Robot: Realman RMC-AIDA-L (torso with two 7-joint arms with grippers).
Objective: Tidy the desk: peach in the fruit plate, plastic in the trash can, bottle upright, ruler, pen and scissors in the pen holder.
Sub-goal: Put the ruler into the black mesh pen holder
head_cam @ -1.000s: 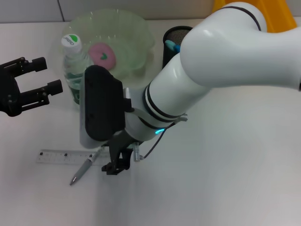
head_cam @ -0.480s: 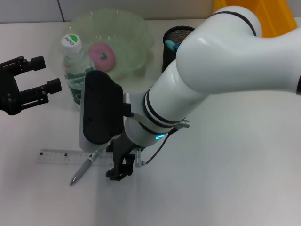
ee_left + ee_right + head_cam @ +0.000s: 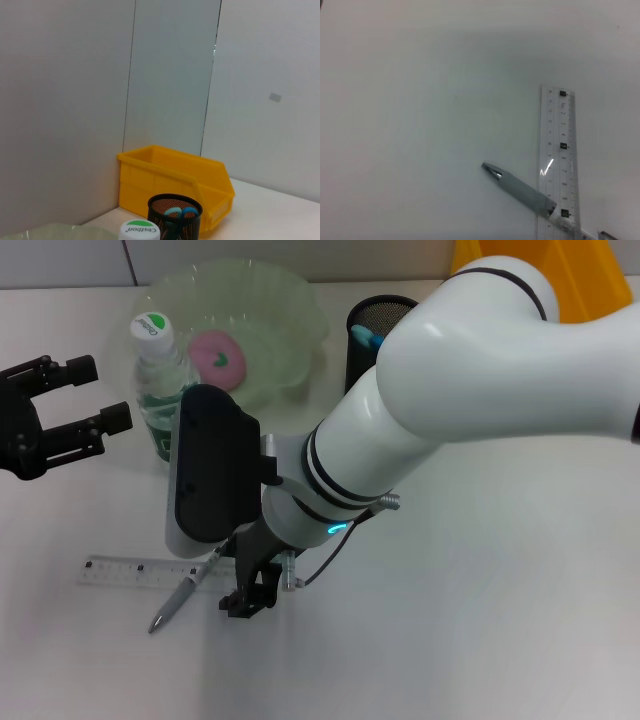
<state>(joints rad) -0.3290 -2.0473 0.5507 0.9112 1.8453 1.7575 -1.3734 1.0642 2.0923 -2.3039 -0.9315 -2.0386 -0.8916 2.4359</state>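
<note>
Right gripper point(image 3: 250, 598): low over the table point(image 3: 480, 620), just beside the pen; finger spread cannot be told.
Pen point(image 3: 185, 590): lies slanted, upper end across the ruler point(image 3: 130, 572), tip toward the near edge.
Left gripper point(image 3: 95, 398): fingers spread apart, empty, beside the upright bottle point(image 3: 155, 375).
Fruit plate point(image 3: 285, 330): holds the peach point(image 3: 218, 355).
Pen holder point(image 3: 368, 325): holds the scissors point(image 3: 176, 213).

Pen point(image 3: 182, 593) across ruler point(image 3: 130, 573)

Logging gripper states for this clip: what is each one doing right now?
Left gripper: open, holding nothing, parked beside the bottle.
Right gripper: low over the desk by the pen and ruler; how far open cannot be told.
</note>
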